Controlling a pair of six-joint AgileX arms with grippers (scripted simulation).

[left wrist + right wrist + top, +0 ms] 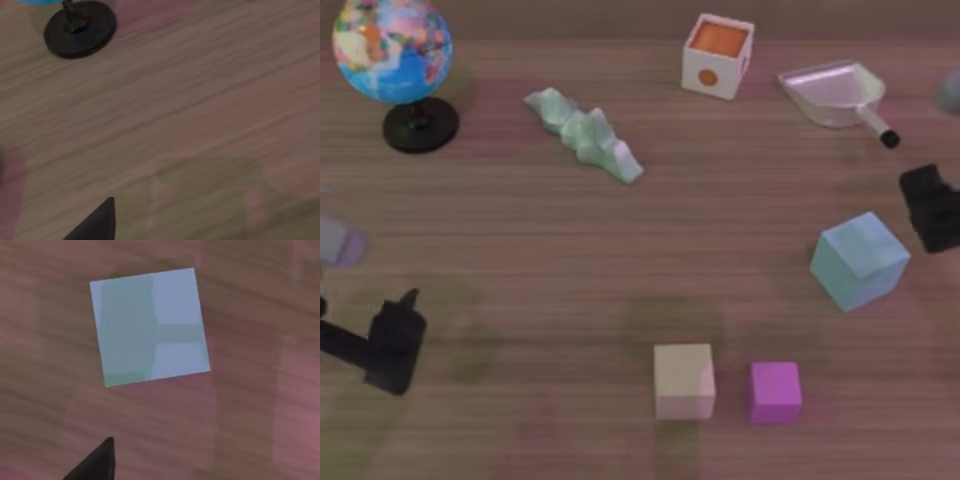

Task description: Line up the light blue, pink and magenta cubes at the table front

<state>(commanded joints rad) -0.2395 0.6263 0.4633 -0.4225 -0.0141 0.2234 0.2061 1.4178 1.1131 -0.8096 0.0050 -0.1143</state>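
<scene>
**A:** So where are we at? Pink cube (684,380) and magenta cube (775,391) already sit side by side near the table (620,250) front, small gap between them. Looks like the light blue cube (859,260) is the one left.

**B:** Yeah, I'd say it's the approach step. Right gripper (932,207) hangs just beside the light blue cube, on its far-right side, not touching. Can't tell how wide its fingers are; holding nothing, as far as I can see.

**A:** And the left gripper (392,345)?

**B:** Parked well away from all three cubes, over bare wood.

**A:** Next move?

**B:** Probably centre over the cube, match its rotated angle, then descend.
</scene>
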